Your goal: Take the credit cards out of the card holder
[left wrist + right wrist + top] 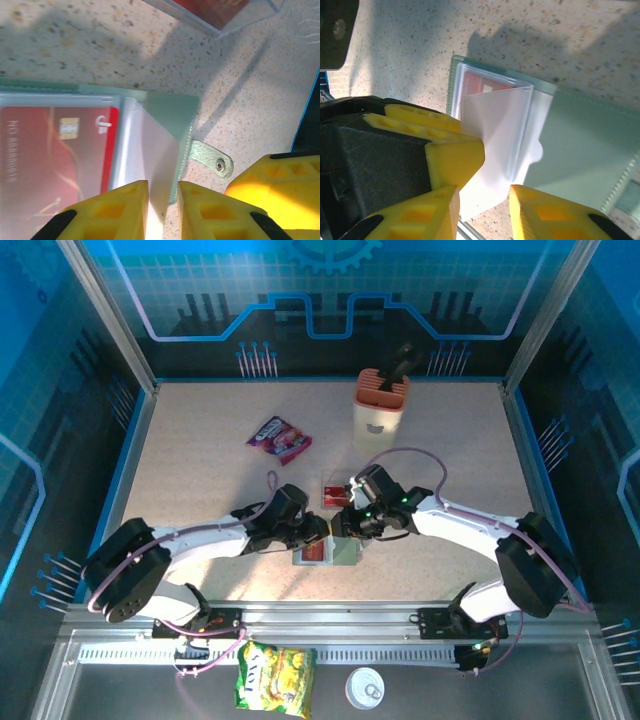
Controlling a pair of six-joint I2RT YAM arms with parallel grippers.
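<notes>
The grey-green card holder [347, 553] lies open on the table between both arms. A red credit card [50, 150] sits inside its clear pocket, and its top edge [480, 85] shows pink through the plastic. A clear sleeve flap [150, 150] is lifted from the holder [172, 107]. My left gripper [163, 187] is partly open at that flap, jaws a small gap apart. My right gripper [485, 192] is open, its fingers wider apart over the flap's free corner [490, 145], right beside the left gripper's fingertip [455, 155]. The holder's green cover [580, 150] lies flat.
A clear plastic box [335, 490] with something red in it stands just behind the holder. Further back are a purple-red snack packet [279, 437] and a beige knife block [380, 410]. A yellow-green packet [275, 677] and a white lid [365, 688] lie off the table's near edge.
</notes>
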